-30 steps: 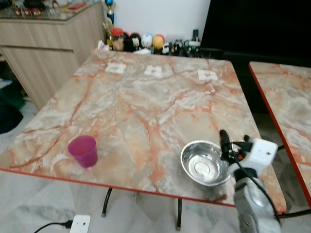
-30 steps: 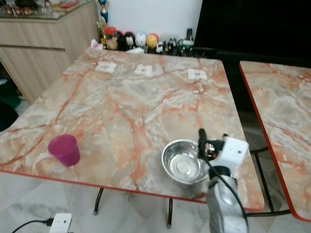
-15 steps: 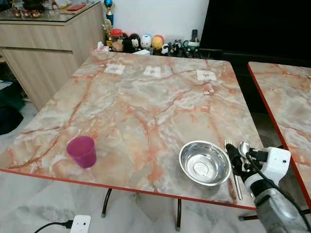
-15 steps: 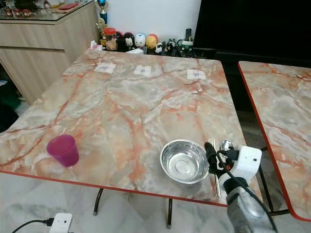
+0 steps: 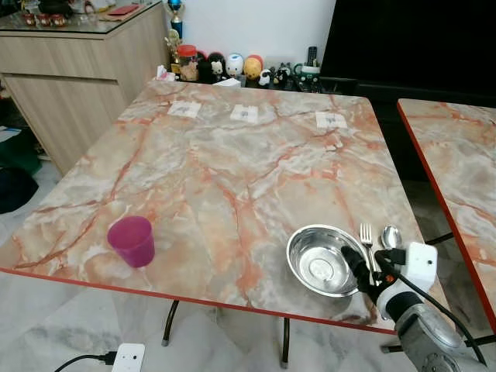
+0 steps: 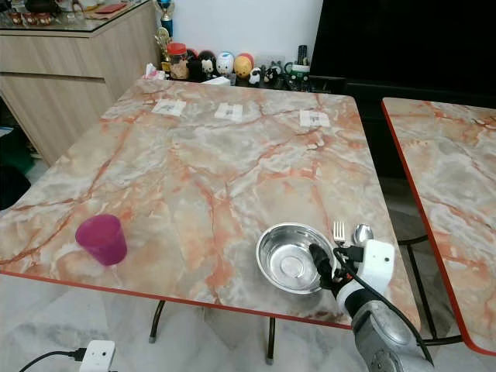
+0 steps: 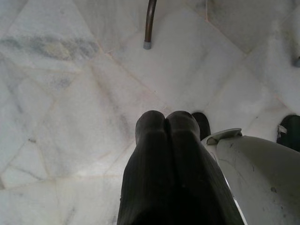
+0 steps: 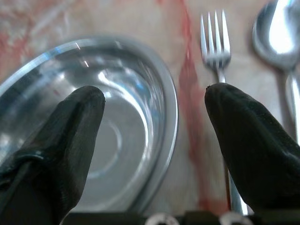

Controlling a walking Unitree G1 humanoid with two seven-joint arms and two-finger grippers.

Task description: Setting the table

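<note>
Since half a second ago the right gripper has slid in from beside the cutlery toward the steel bowl, and a second back it stood higher over the bowl's right rim with no fork or spoon showing beneath it. Now its fingers are spread wide and empty, one over the bowl's inside, the other over the fork; the bowl's right rim sits in the gap between them. Bowl rests near the table's front edge, toward the front right corner; fork lies just beside it on the right, tines pointing to the far edge, and the spoon just beside the fork, nearer the table's right edge. Pink cup stands well apart, near the front left corner. Three small paper slips lie along the far edge; figurines crowd the low ledge beyond. Left gripper hangs idle over the tiled floor, fingers pressed together, grasping nothing. My reading: the place setting is nearly laid and the step in hand is either a nudge of the bowl or a withdrawal from it; cannot tell which. To do it well, if gripping the rim, lower so one finger goes inside the wall and the other outside without dragging the fork; close gently, as thin steel may skate on marble. If backing off, lift clear first, then retreat, since the bowl sits close to the front edge.
</note>
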